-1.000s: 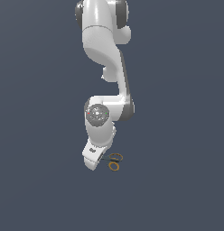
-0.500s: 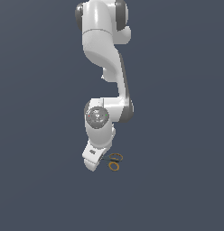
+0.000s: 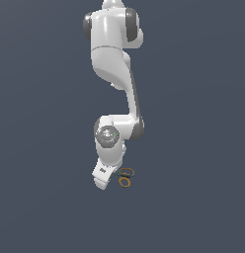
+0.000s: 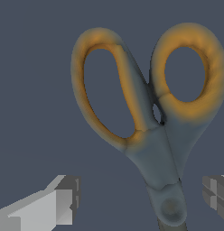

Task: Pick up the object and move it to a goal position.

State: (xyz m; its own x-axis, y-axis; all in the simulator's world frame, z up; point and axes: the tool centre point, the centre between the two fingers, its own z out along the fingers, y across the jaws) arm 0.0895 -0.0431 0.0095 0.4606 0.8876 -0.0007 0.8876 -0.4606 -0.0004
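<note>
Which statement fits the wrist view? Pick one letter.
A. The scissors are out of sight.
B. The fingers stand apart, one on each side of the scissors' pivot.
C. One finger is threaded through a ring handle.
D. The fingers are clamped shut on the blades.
B: in the wrist view the gripper has its fingers apart, with the pivot of the scissors between them and both ring handles free.
</note>
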